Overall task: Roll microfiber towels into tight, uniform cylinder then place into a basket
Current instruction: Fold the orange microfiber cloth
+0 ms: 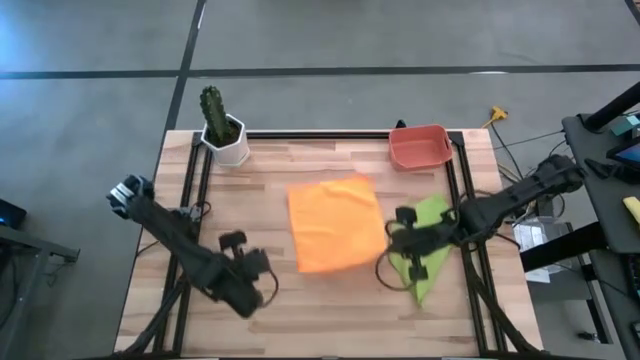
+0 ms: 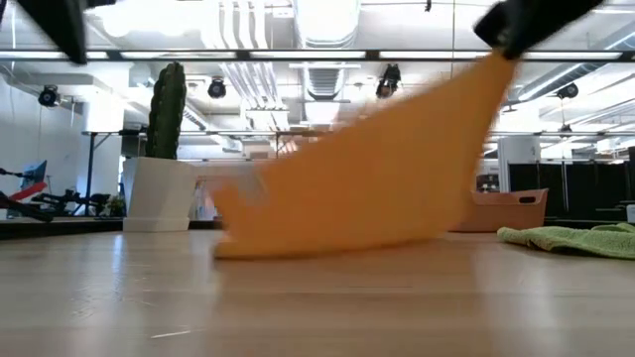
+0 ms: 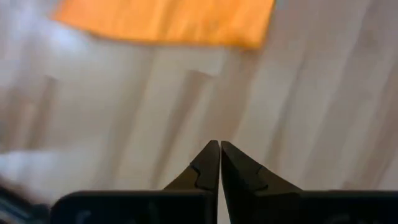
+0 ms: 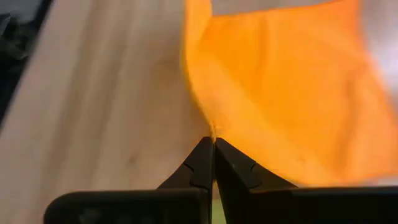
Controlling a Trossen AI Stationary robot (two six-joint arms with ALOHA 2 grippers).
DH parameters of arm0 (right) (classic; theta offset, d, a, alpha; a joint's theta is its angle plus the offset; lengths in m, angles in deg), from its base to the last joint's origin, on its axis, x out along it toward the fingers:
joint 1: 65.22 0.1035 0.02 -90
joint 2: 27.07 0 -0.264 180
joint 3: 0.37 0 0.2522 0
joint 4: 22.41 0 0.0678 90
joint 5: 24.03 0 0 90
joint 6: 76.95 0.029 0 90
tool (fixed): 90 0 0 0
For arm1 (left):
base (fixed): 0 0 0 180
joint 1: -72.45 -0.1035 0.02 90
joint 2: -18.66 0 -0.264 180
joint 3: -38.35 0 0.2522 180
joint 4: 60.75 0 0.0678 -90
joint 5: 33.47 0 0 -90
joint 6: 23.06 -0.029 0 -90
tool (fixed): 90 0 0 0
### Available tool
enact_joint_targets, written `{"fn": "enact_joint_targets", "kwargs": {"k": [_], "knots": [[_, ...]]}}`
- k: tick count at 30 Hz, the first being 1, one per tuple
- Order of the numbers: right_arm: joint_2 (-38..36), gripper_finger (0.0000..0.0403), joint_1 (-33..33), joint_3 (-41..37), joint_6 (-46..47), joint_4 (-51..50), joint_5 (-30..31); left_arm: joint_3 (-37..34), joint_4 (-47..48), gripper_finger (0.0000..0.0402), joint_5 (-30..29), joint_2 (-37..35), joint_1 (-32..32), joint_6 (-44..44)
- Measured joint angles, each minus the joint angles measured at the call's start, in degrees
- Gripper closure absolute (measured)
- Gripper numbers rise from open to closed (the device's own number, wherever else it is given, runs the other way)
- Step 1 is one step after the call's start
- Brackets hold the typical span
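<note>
Orange towel [image 1: 335, 222] lies near the middle of the desk [image 1: 260, 190] in the high view, its right edge meeting the right gripper [image 1: 392, 232], while the green towel [image 1: 430, 245] sits crumpled under that arm toward the lower right of the frame. Only the low view shows that the orange towel is partly lifted: one corner rises to the dark gripper at the upper right of that frame, and the rest slopes down to the desk at lower left, with the green towel [image 2: 575, 238] flat at the right edge. The right wrist view adds the grip itself, the two dark fingers [image 4: 202, 165] pressed together on a fold of orange cloth [image 4: 280, 93]. The basket [image 1: 419, 146] stands at the upper right of the high view, well apart from both towels; in the low view it shows behind the orange cloth. The left gripper [image 1: 268, 285] hangs at the lower left of the high view, apart from the towel, and its own wrist view shows its fingers [image 3: 208, 165] together with nothing between them. A white pot with a cactus [image 1: 222, 128] stands at the upper left.
</note>
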Motion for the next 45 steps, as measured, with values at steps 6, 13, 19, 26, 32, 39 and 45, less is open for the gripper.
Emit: {"fn": "enact_joint_targets", "kwargs": {"k": [6,13,19,26,32,39,45], "knots": [[3.39,0.0394,4.28,-5.41,6.00,9.45,-1.61,0.65,-5.72,0.0401,0.41,5.82,2.46,1.65],[7.23,0.0394,5.99,-5.65,8.63,10.85,-1.57,0.40,-19.41,0.0401,-4.55,7.39,1.33,-14.73],[8.94,0.0394,6.31,-5.63,11.04,10.96,-1.15,0.27,-38.53,0.0388,-4.54,8.02,0.53,-36.27],[9.39,0.0394,6.36,-5.76,15.09,10.85,2.36,0.32,-49.59,0.0313,0.82,14.08,-2.27,-41.70],[6.48,0.0394,6.51,-5.76,16.44,10.74,9.74,2.53,-53.20,0.0250,6.31,19.94,-4.34,-41.63],[4.93,0.0394,6.64,-5.76,16.48,10.72,11.45,6.84,-53.31,0.0233,9.50,25.73,-5.15,-41.56],[5.22,0.0394,6.70,-5.80,16.32,10.73,11.98,7.39,-53.04,0.0233,9.62,29.16,-6.87,-37.02]]}}
